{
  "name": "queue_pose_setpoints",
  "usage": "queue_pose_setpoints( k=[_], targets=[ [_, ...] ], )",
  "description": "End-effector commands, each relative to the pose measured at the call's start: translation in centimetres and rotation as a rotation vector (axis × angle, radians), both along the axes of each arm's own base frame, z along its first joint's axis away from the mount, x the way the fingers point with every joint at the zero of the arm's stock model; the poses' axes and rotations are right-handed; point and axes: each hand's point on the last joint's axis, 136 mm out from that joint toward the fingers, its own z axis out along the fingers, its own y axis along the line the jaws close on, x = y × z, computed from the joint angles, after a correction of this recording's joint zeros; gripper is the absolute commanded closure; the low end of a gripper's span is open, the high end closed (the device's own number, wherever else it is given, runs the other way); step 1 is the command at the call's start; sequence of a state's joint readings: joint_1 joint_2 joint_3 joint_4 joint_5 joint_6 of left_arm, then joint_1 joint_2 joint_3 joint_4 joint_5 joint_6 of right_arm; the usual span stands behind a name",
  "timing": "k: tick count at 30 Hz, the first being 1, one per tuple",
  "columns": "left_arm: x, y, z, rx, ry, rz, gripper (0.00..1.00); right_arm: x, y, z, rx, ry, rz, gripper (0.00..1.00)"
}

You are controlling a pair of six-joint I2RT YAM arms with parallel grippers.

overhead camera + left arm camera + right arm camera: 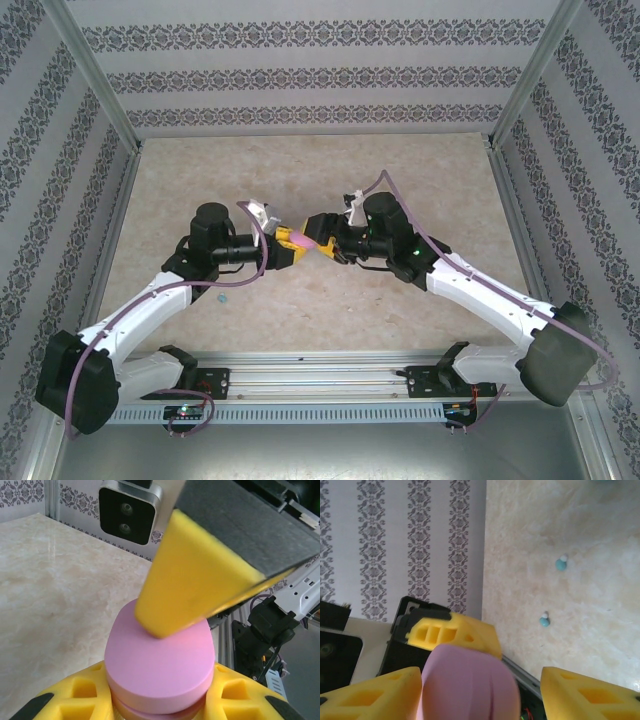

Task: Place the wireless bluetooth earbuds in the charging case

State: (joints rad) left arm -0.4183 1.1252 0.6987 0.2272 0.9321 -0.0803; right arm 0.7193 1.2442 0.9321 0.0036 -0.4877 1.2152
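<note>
Mid-frame above a pale marbled bench (330, 170) walled by patterned wallpaper (320, 75), the left tool (298, 243) pinches a pink case (160, 665); the right tool (322, 247) stands spread around it. Two turquoise earbuds (561, 563) lie on the bench, upper right in the right wrist view.

Pink case (157, 665) midair; two teal earbuds (561, 563) loose

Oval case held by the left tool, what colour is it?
Pink oval plastic case, best in left wrist view.
</note>
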Motion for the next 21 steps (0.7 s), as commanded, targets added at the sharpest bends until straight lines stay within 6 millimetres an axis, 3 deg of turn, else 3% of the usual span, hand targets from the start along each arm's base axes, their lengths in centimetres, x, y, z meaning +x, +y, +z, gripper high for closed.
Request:
queue_pose_setpoints(
  k=[1, 8, 15, 21],
  targets=[
    [0.7, -0.3, 2.8, -0.044, -0.078, 0.013, 0.85, -0.8, 0.3, 1.8, 0.064, -0.018, 0.025, 0.47],
    [0.8, 0.0, 2.7, -0.024, -0.093, 0.042, 0.78, -0.5, 0.5, 2.6, 0.132, -0.013, 0.009, 0.74],
    [-0.2, 0.5, 3.6, -0.004, -0.161, 0.031, 0.49, 0.8, 0.3, 2.7, 0.163, -0.004, -0.039, 0.78],
    [0.2, 2.6, 3.0, 0.099, -0.199, 0.163, 0.29, 4.0, -2.4, 1.1, 0.113, 0.005, -0.164, 0.78]
  ],
)
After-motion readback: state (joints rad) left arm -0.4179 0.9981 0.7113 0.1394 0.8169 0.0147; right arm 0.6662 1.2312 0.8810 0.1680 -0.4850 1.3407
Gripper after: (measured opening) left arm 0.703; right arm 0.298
